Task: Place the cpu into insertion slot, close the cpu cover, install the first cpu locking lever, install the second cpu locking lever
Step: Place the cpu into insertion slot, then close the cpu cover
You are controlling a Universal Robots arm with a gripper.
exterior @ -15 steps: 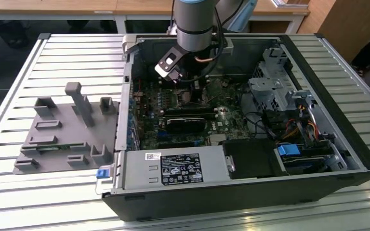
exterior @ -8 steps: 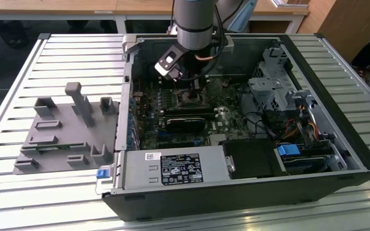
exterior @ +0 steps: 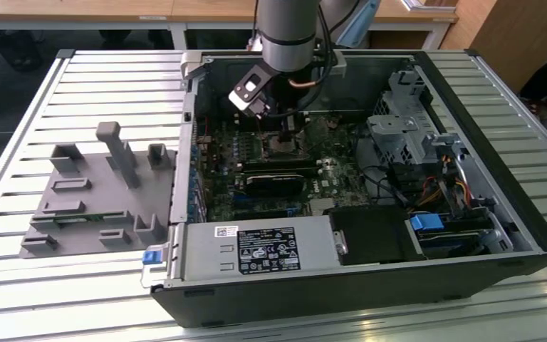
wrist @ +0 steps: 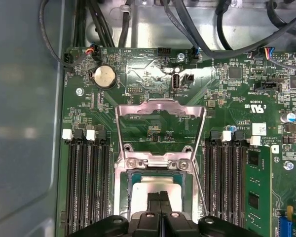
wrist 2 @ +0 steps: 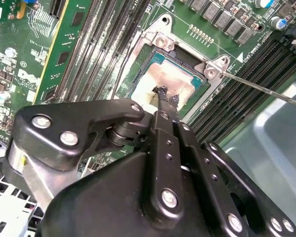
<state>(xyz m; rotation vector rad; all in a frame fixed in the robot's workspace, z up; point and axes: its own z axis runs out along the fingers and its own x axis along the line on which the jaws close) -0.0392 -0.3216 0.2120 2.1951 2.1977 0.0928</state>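
Step 1, tail end, as I read it. The cpu (wrist: 144,184) sits inside the slot (wrist 2: 180,57), pale top facing up, so placement looks done or nearly so.

The gripper (wrist 2: 163,97) is narrow, fingers together, nothing between them that I can see. The tips rest on the cpu's top face near its middle, not around its edges. In the exterior view the gripper (exterior: 288,134) hangs straight down into the open case (exterior: 350,292), over the middle of the motherboard (exterior: 219,187).

Steps 2 to 4 are not done. The cover (wrist: 159,107) is tipped back off the slot on its hinge, and board shows through its cut-out. 1 lever (wrist 2: 262,89) stands free, angled away from the slot corner.

My judgement on the next move: the fingers stand in the cover's swing path, so they must come up clear of the cpu without dragging it. The cover gives only a thin edge to push on.

Hard to tell:
- The gripper body hides the near half of the slot in both wrist views, so I can't confirm the cpu is flat on all 4 sides.
- I can't tell whether the tips press or only touch.
- In the second wrist view, the dark blob at the tips could be finger pad or a mark on the cpu.
- I can't pick out lever 2 with any confidence.
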